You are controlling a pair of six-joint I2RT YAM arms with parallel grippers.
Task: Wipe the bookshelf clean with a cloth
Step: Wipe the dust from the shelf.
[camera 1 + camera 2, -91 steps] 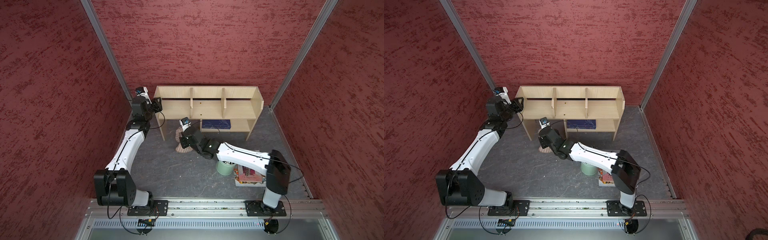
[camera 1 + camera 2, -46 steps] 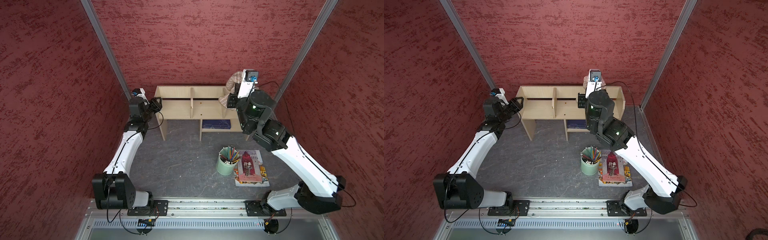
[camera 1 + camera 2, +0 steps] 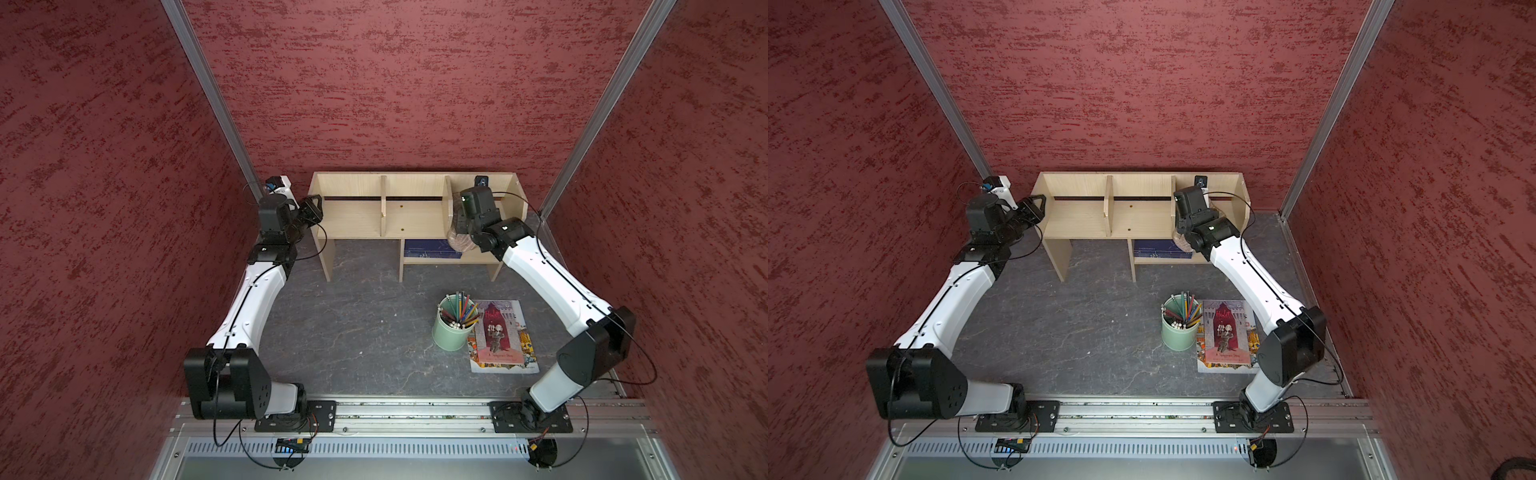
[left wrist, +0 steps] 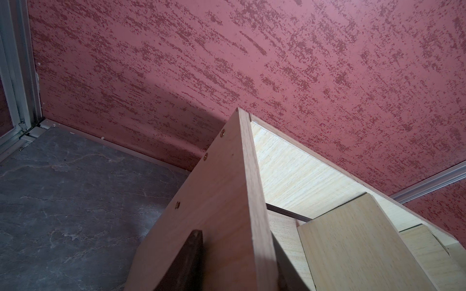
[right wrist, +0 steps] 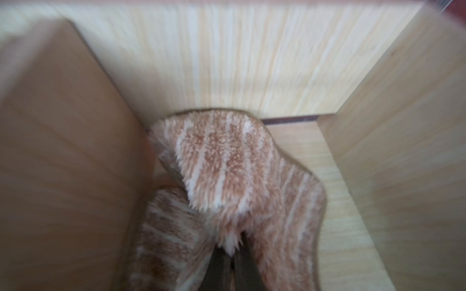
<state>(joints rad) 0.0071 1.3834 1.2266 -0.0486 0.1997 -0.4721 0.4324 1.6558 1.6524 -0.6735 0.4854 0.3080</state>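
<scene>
Noting both top views: dark grey marbled tabletop [image 3: 365, 316], red textured walls [image 3: 395, 83]. Bookshelf [image 3: 357, 216] stands against the back wall, with pencil cup [image 3: 453, 332] and magazine [image 3: 500, 336] side by side in front. Left pincer [image 3: 312, 209] sits at the bookshelf's left end panel [image 3: 326, 253]. Cloth [image 3: 1181, 243] is bunched in the right top compartment beside the divider [image 3: 1173, 203], one fold over the front edge.

Left wrist view: one finger [image 4: 187, 262] lies flat on the end panel's outer face; whether it clamps, cannot tell.

Right wrist view, blurred: right pincer [image 5: 233, 252] clenched on the cloth, fuzzy tan with pale stripes.
</scene>
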